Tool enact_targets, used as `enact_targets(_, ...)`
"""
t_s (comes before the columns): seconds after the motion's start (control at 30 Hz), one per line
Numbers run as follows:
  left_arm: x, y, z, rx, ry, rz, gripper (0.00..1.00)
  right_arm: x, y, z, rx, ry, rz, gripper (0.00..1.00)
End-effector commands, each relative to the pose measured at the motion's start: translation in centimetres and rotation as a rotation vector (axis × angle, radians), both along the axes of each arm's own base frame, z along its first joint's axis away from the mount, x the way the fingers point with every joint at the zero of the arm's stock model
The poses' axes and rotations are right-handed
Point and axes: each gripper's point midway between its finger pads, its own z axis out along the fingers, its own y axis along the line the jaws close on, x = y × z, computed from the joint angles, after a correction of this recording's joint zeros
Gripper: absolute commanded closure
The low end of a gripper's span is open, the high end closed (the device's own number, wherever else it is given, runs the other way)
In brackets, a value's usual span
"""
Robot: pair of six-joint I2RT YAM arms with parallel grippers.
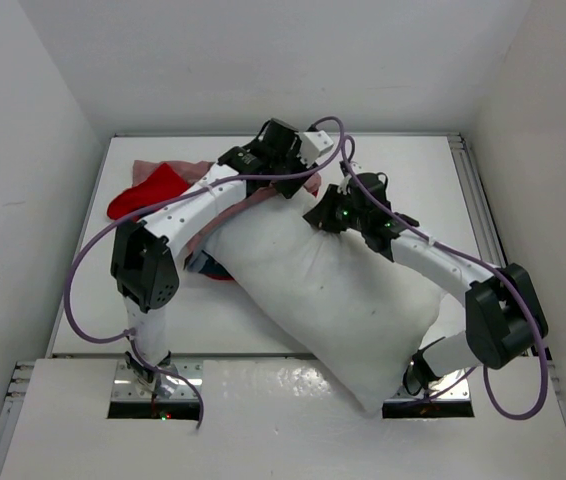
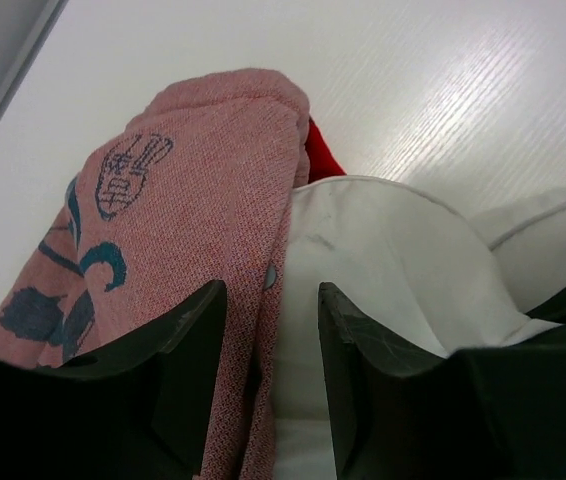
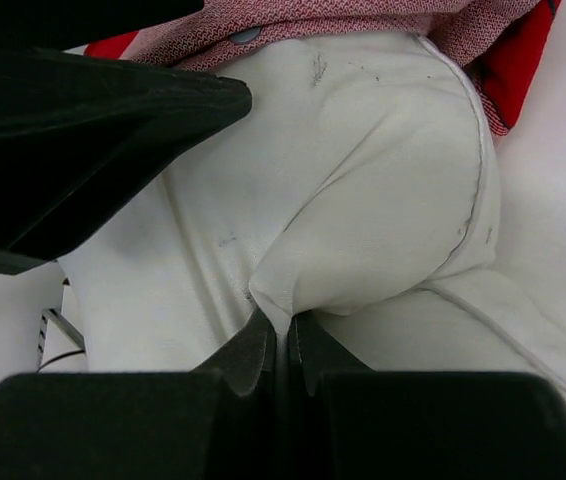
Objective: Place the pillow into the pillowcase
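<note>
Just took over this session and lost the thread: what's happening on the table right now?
The right end effector is shut on a pinch of the puffy white rectangular pillow, near its far end. The left end effector is open, its fingers straddling the pale pink edge of the red-orange printed fabric pillowcase. The pillow's far end touches the pillowcase, but most of it lies uncovered across the white table.

Pillow and pillowcase on table
The pillow lies diagonally from top centre to lower right of the frame, its lower corner past the table's near edge. The pillowcase sits upper left, touching the pillow's upper end.
</note>
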Motion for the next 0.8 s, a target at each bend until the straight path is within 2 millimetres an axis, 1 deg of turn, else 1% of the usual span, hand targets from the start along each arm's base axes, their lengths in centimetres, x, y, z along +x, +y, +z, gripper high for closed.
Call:
enact_targets(0.0,0.2,1.2,2.0,0.005,-0.051,0.033,0.6,-0.4,1.7,4.7,0.082,-0.108,0.055,1.0)
enact_targets(0.07,0.4,2.5,0.7,0.048,-0.04,0.073,0.6,-0.6,1.8,4.9,0.082,-0.114,0.051,1.0)
enact_targets(0.13,0.7,3.3,0.3,0.058,-0.047,0.101,0.61,-0.7,1.8,4.7,0.076,-0.113,0.049,1.0)
enact_targets(0.17,0.7,3.6,0.2,0.062,-0.047,0.108,0.64,-0.7,1.8,4.7,0.075,-0.111,0.049,1.0)
enact_targets(0.2,0.7,3.5,0.3,0.057,-0.049,0.108,0.75,-0.8,1.8,4.7,0.073,-0.11,0.051,1.0)
enact_targets(0.23,0.7,3.5,0.7,0.048,-0.052,0.113,0.82,-0.9,1.8,4.6,0.066,-0.105,0.051,1.0)
enact_targets(0.27,0.6,3.3,1.7,0.028,-0.065,0.113,0.88,-1.0,1.8,4.5,0.063,-0.107,0.049,1.0)
enact_targets(0.3,0.4,3.0,2.4,0.005,-0.067,0.103,1.0,-1.1,1.9,4.4,0.061,-0.106,0.047,1.0)
enact_targets(0.37,-0.5,2.5,4.0,-0.026,-0.071,0.085,1.0,-1.0,1.8,4.1,0.068,-0.099,0.031,1.0)
enact_targets(0.4,-0.8,2.0,5.2,-0.048,-0.086,0.067,1.0,-0.8,1.9,4.2,0.091,-0.087,0.017,1.0)
enact_targets(0.43,-1.4,1.6,6.0,-0.07,-0.082,0.04,1.0,-0.4,2.1,4.7,0.114,-0.098,0.015,1.0)
enact_targets(0.47,-2.1,1.2,7.2,-0.088,-0.101,0.022,1.0,0.0,2.3,5.5,0.136,-0.102,0.02,1.0)
enact_targets(0.5,-2.4,0.9,8.1,-0.097,-0.115,0.009,1.0,0.5,2.5,5.5,0.147,-0.088,0.013,1.0)
enact_targets(0.53,-2.9,0.6,8.7,-0.097,-0.124,-0.006,1.0,1.0,2.5,5.9,0.152,-0.093,0.007,1.0)
enact_targets(0.57,-3.5,0.2,9.5,-0.1,-0.126,-0.02,1.0,2.1,2.4,6.7,0.164,-0.104,-0.018,1.0)
enact_targets(0.6,-3.4,0.2,9.9,-0.105,-0.133,-0.02,1.0,2.5,2.4,7.1,0.168,-0.109,-0.03,1.0)
enact_targets(0.63,-4.0,-0.1,9.8,-0.103,-0.123,-0.033,1.0,3.4,1.8,7.5,0.173,-0.116,-0.059,1.0)
enact_targets(0.67,-4.4,-0.4,9.9,-0.109,-0.118,-0.047,1.0,4.3,1.5,8.3,0.188,-0.126,-0.099,1.0)
enact_targets(0.73,-5.4,-1.1,9.9,-0.112,-0.11,-0.084,1.0,5.9,0.3,8.1,0.185,-0.116,-0.163,1.0)
enact_targets(0.77,-5.6,-1.3,9.8,-0.108,-0.11,-0.096,1.0,6.6,0.0,8.9,0.194,-0.124,-0.185,1.0)
